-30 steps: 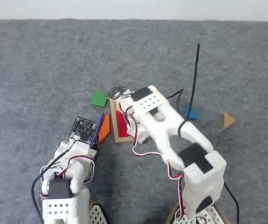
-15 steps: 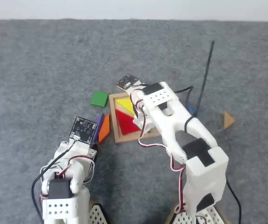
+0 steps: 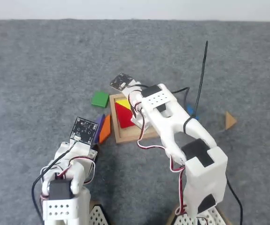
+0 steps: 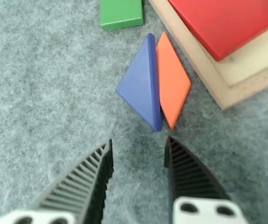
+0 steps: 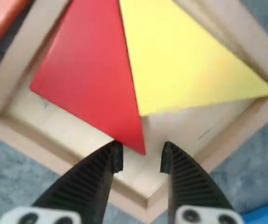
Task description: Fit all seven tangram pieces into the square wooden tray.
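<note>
While the square wooden tray (image 5: 54,156) holds just two pieces, the step in hand looks like seating them snugly. Its big red wooden triangle (image 5: 92,79) and big yellow wooden triangle (image 5: 180,60) lie edge to edge inside. The right gripper (image 5: 140,156) hangs over the red tip, jaws slightly parted and empty. I'd nudge both flush into the corners (gaps now cost room later). Beside the tray lie a violet-blue triangle (image 4: 140,88), an orange parallelogram (image 4: 171,84) and a small green square (image 4: 121,11), just ahead of the left gripper (image 4: 138,149), which is parted and empty.
</note>
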